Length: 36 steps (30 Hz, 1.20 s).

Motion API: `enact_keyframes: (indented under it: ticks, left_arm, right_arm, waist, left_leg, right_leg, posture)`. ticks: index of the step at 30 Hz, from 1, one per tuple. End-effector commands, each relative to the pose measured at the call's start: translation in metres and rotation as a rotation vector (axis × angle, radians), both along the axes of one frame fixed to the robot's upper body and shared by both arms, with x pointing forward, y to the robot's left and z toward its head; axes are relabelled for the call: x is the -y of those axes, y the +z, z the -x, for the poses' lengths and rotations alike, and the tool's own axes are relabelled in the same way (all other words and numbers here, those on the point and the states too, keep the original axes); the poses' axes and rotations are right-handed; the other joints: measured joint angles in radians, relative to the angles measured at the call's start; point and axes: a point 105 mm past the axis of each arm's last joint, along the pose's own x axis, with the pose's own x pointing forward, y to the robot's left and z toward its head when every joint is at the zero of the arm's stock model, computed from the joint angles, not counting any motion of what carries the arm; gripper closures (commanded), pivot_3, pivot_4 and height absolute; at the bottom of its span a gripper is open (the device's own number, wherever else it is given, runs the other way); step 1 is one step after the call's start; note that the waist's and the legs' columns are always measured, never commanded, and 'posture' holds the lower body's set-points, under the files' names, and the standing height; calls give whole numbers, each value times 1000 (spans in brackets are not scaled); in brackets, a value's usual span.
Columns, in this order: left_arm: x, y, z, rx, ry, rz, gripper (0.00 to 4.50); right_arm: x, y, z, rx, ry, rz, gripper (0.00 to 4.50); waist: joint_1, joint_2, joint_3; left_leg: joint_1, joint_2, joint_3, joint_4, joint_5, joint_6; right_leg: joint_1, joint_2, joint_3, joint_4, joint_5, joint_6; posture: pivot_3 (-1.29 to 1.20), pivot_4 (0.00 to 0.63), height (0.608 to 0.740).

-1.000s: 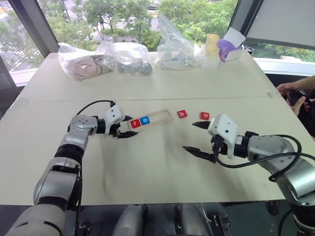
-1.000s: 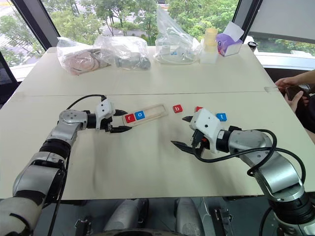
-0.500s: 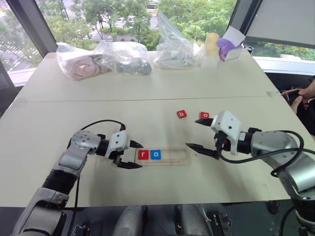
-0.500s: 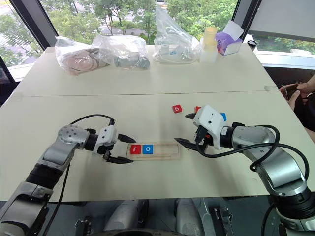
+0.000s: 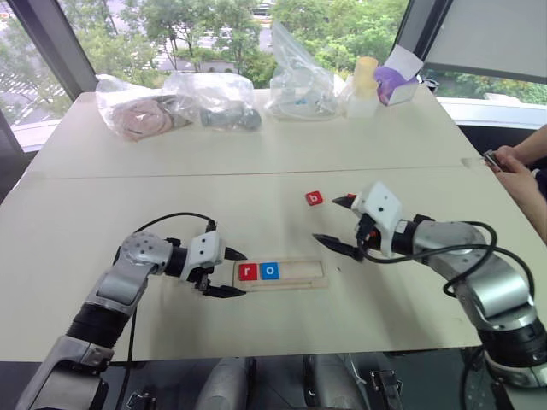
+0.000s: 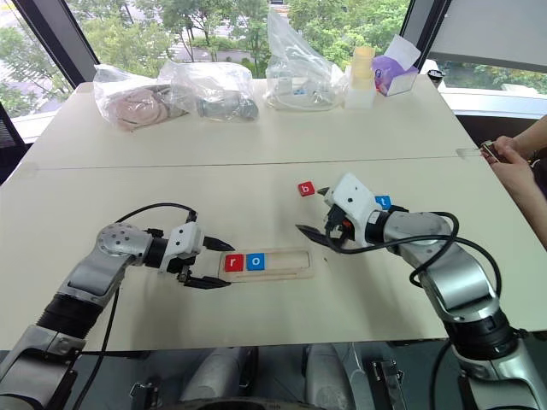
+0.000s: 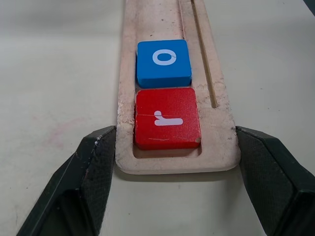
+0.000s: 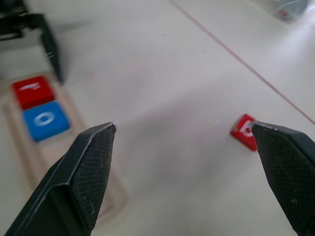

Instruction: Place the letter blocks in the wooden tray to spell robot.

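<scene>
The wooden tray (image 5: 280,273) lies near the front edge of the table (image 5: 256,162), lengthwise left to right. Its two leftmost places are filled: the red r block (image 5: 248,272) at the left end and the blue o block (image 5: 270,271) touching it on the right. The rest of the slot is bare, so the word is judged to be two letters along, with b, o and t to be added.

The left gripper (image 5: 227,273) is seen at the tray's left end with its jaws spread to either side of that end; in the left wrist view the fingers (image 7: 93,167) press against the rim on both sides and the tray's end is clamped. The right gripper (image 5: 336,224) hangs wide open and empty above the table, between the tray's right end and the red b block (image 5: 314,198), which lies farther back on the table.

The step in hand is judged to be the fetching of the b. For that, the right gripper would have to be lowered around the block and closed on it, and the block set right of the blue o.

The blue t block (image 6: 384,202) is partly covered by the right gripper's white housing. The second o cannot be made out. A person's hand (image 5: 513,162) is cut off at the right edge.
</scene>
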Motion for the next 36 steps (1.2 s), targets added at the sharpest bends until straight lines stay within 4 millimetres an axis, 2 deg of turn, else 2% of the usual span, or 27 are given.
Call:
enact_keyframes:
  ticks: [1,5,10,12,17,23,31,36]
  left_arm:
    - [-7,-21,5,-62,26,-66,20]
    - [-17,-24,4,-40,54,-89,20]
    - [-29,-20,-4,-8,121,-89,20]
    - [-40,-16,-7,14,167,-92,20]
    - [-60,-9,-6,41,242,-96,20]
    - [-78,3,4,50,337,-66,20]
    - [-70,26,27,12,321,27,20]
    - [-66,53,28,34,337,115,20]
  right_arm:
    - [3,3,-24,28,-141,-18,0]
    - [-1,-4,-56,-20,-346,-92,0]
    - [-7,-17,-74,-95,-452,-149,0]
    - [-13,-23,-80,-129,-474,-173,0]
    - [-19,-34,-85,-147,-504,-150,0]
    - [-37,-35,-90,-149,-468,-173,0]
    - [-61,-36,-91,-152,-394,-152,0]
    - [-68,-46,-91,-156,-393,-100,0]
  waist:
    - [3,1,-1]
    - [-4,3,-2]
    - [-10,3,-2]
    - [-20,3,-2]
    - [-38,6,-3]
    - [-58,6,-3]
    - [-53,6,-3]
    - [-52,6,-3]
  left_leg:
    - [0,0,0,0,0,0]
    - [1,0,0,0,0,-1]
    - [1,0,0,-1,1,-1]
    - [1,0,0,-1,1,-1]
    - [2,2,-1,-5,2,-3]
    - [5,2,0,-12,4,-5]
    - [0,1,1,-15,4,-6]
    - [0,1,1,-15,4,-6]
  right_leg:
    - [0,0,0,0,0,0]
    - [0,0,1,1,0,-1]
    - [-1,2,1,2,1,-1]
    - [-1,2,1,2,2,1]
    - [-4,4,3,3,4,-2]
    - [-6,5,6,3,4,-3]
    - [-14,5,7,3,4,-4]
    - [-14,4,7,3,4,-4]
  posture:
    - [0,150,740]
    - [0,150,740]
    - [0,150,740]
    - [0,150,740]
    - [0,150,740]
    - [0,150,740]
    - [0,150,740]
    - [0,150,740]
